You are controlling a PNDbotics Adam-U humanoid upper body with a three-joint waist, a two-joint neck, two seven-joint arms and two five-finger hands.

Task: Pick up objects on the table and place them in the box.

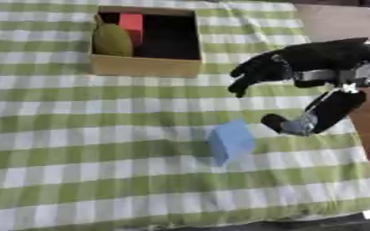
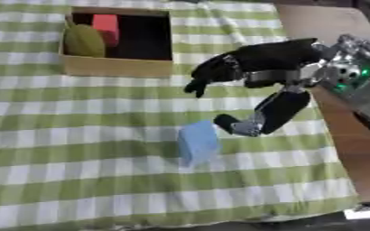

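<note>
A light blue block (image 1: 231, 141) lies on the green-and-white checked cloth, near the middle right. My right hand (image 2: 259, 63) hovers above and to the right of it, open, fingers (image 2: 208, 72) curved downward and thumb (image 2: 247, 122) still well above the block's height, not touching it. The cardboard box (image 1: 145, 66) stands at the back, holding an olive-green rounded object (image 1: 112, 40) and a red block (image 1: 131, 23). My left hand is out of sight.
The checked cloth (image 1: 77, 135) covers most of the table. Bare brown tabletop (image 2: 354, 149) shows along the right edge. The box's right half is dark inside.
</note>
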